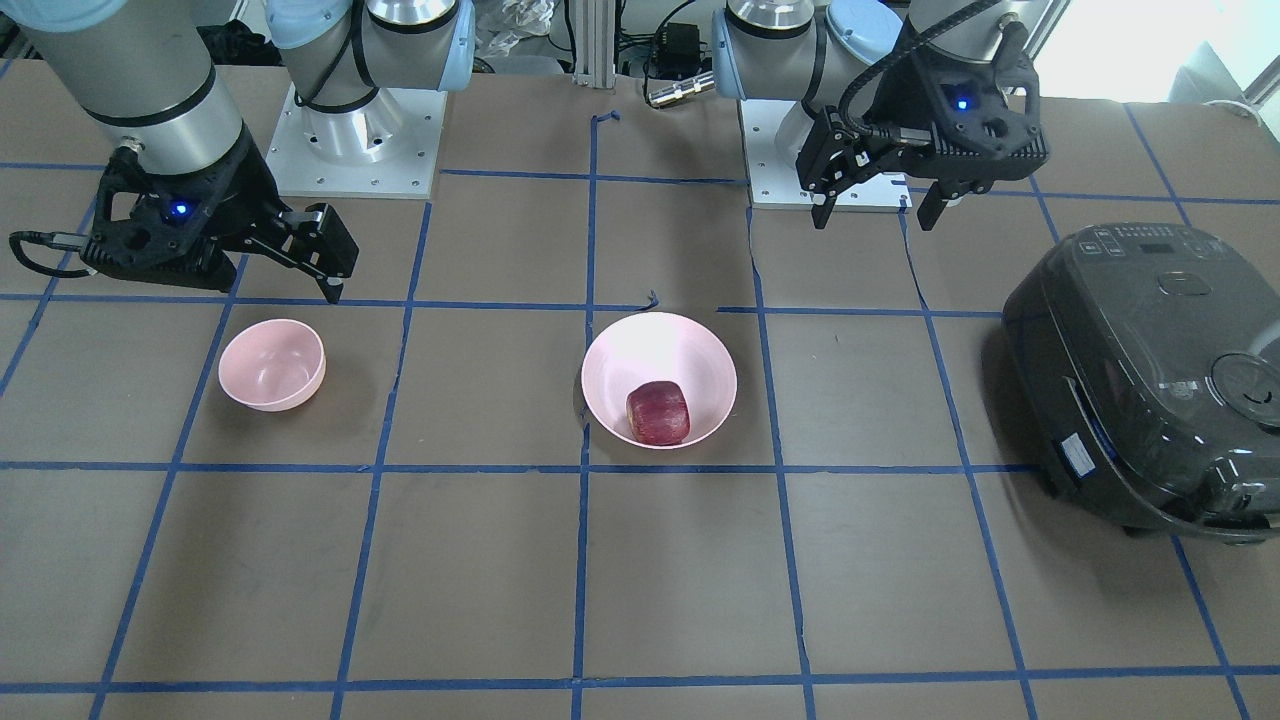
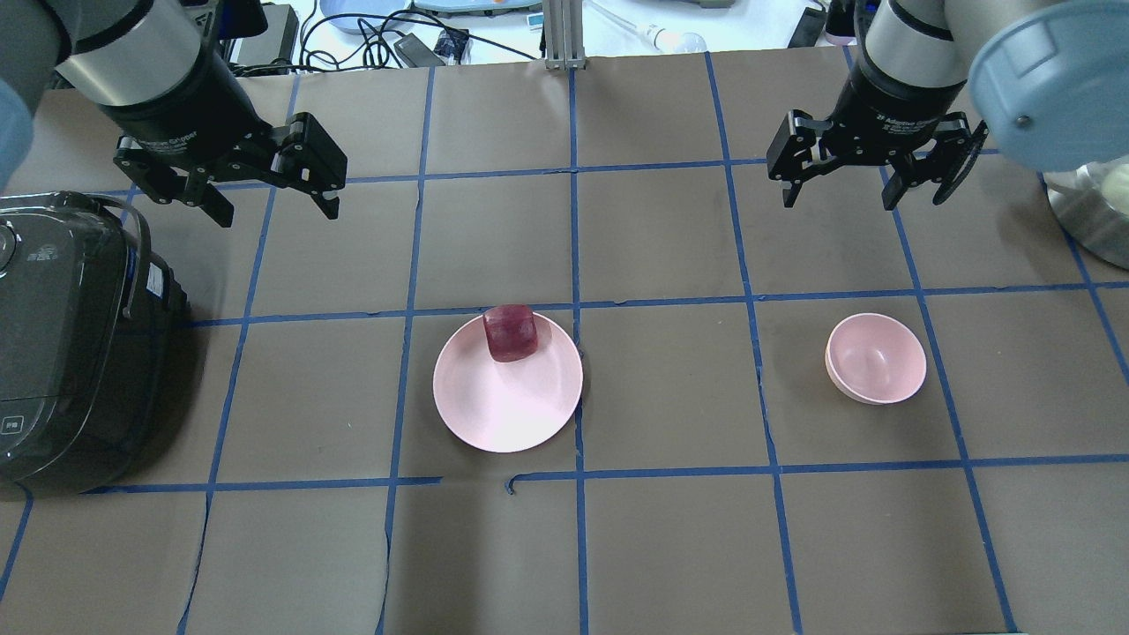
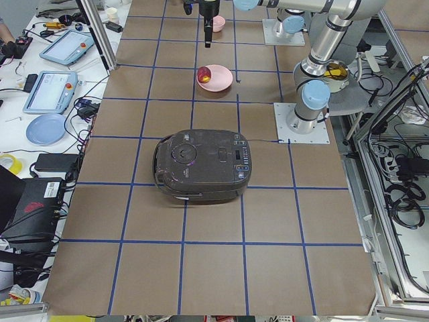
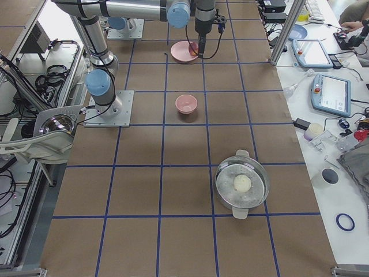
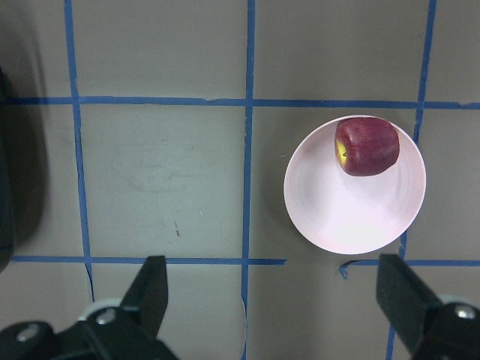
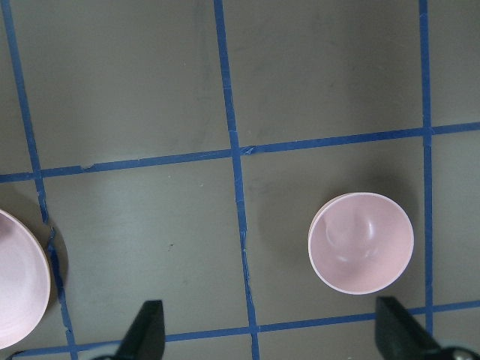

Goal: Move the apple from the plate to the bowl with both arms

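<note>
Both spread: L end effector (image 2: 278,213), R end effector (image 2: 838,202) | apple (image 2: 510,333) on plate (image 2: 503,407) | bowl (image 2: 876,362) well apart

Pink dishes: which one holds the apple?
The wide, shallow plate, with the apple near its rim; the smaller, deeper bowl is empty.

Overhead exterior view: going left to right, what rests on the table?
Dark grey rice cooker → wide shallow pale pink plate, carrying the dark red apple → small deep pale pink bowl → shiny steel pot, cut off by the right edge.
</note>
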